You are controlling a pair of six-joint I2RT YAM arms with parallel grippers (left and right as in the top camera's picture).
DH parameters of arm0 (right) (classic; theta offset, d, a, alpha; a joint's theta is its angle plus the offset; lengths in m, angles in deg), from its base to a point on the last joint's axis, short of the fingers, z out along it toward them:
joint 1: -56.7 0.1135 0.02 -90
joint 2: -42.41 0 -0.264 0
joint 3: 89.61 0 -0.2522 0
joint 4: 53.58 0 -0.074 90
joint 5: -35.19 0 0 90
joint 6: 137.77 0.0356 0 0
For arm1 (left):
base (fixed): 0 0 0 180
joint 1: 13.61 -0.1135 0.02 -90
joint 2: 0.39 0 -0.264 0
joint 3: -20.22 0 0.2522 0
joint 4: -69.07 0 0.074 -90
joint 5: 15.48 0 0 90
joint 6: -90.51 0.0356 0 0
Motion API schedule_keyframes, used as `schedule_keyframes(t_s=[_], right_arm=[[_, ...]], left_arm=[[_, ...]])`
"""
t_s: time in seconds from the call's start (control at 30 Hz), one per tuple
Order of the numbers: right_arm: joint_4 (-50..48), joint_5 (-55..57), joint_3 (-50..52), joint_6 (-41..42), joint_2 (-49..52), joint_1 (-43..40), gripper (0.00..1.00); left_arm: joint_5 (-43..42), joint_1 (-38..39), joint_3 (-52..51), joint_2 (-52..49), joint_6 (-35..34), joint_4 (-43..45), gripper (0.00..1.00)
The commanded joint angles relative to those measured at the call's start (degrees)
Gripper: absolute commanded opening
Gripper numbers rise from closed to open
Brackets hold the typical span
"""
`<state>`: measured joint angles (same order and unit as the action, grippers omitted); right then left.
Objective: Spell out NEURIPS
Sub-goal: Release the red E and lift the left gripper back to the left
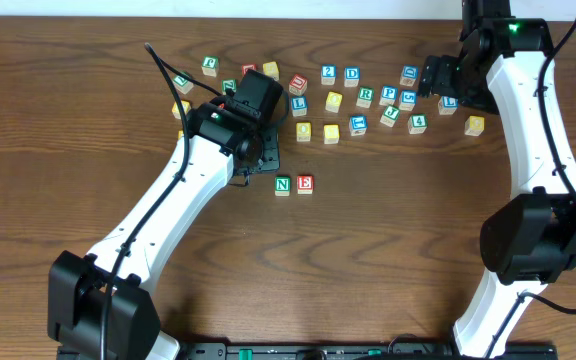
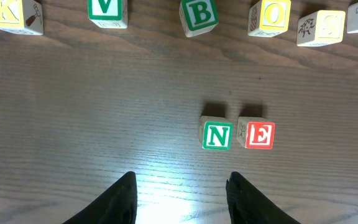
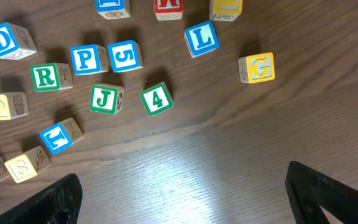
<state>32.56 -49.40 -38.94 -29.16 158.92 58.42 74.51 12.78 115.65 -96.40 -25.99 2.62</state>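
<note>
Two neighbours: N cube [image 2: 217,135], E cube [image 2: 259,135]

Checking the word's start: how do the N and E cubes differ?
The N cube has a green letter, the E cube a red one. The N cube sits left of the E cube in the overhead view. Both are small pale wooden cubes, letters facing up, side by side.

The left arm [image 1: 163,205] is reaching from the near edge of the table [image 1: 58,150] toward its middle, the left gripper [image 2: 180,183] pointing down with jaws partly apart and empty. The right arm [image 1: 533,110] is stretching toward the far edge, the right gripper [image 3: 182,180] gaping wide and holding nothing.
</note>
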Motion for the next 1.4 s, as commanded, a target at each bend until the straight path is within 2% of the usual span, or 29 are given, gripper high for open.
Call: schedule_keyframes(t_s=[0.0, 1.2, 1.37], right_arm=[[0.07, 0.24, -1.2, -0.02, -1.77, -0.13, 0.99], [0.07, 0.26, -1.2, -0.02, -1.77, -0.13, 0.99], [0.09, 0.24, -1.2, -0.02, -1.77, -0.13, 0.99]], left_arm=[[0.72, -0.35, 0.74, 0.72, 1.51, -0.2, 0.46], [0.74, -0.35, 0.7, 0.7, 2.51, -0.37, 0.47], [0.74, -0.35, 0.7, 0.7, 4.31, 1.51, 0.52]])
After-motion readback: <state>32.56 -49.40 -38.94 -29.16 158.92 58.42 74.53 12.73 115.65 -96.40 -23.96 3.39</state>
